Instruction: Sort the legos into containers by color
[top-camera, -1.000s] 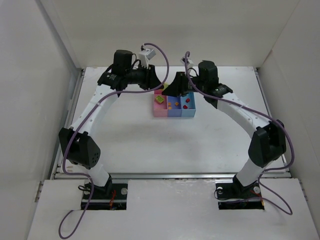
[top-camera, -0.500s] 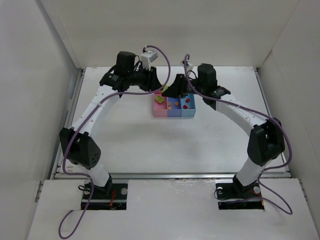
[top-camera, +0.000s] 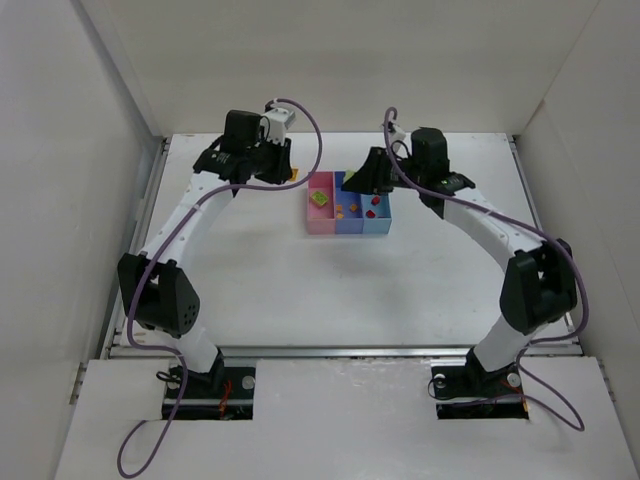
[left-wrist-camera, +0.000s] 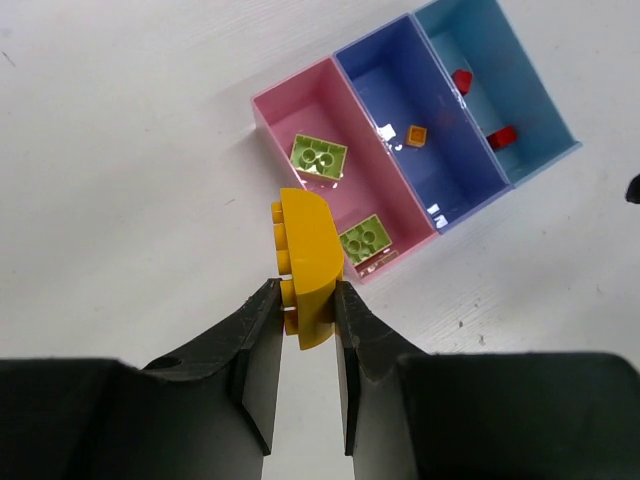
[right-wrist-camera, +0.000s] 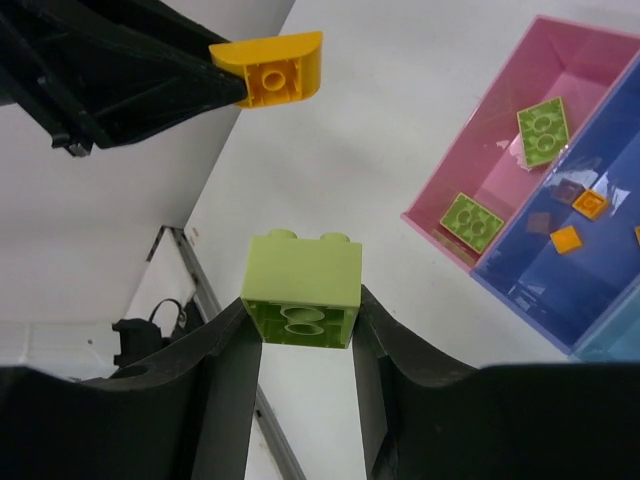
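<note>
In the top view, three joined bins are seen on the surface: the pink bin, the purple-blue bin and the light blue bin. The left claw is held apart from the row, off the pink bin's outer side. The right claw is poised at the row's far edge and is judged the nearer.

In the left wrist view, the left claw is closed on a yellow-orange brick, gripped at its near end, its long axis pointing straight ahead of the claw. The pink bin, with two lime pieces in it, lies ahead and slightly right. The purple-blue bin, where an orange piece is seen, lies beyond it to the right, and red pieces lie in the light blue bin farther right. A rightward carry across the pink bin is judged to be needed.

In the right wrist view, the right claw is clamped on a lime brick, held by its sides with the studs pointing ahead. The pink bin lies ahead and to the right of this claw, so a short move that way is judged sufficient.
</note>
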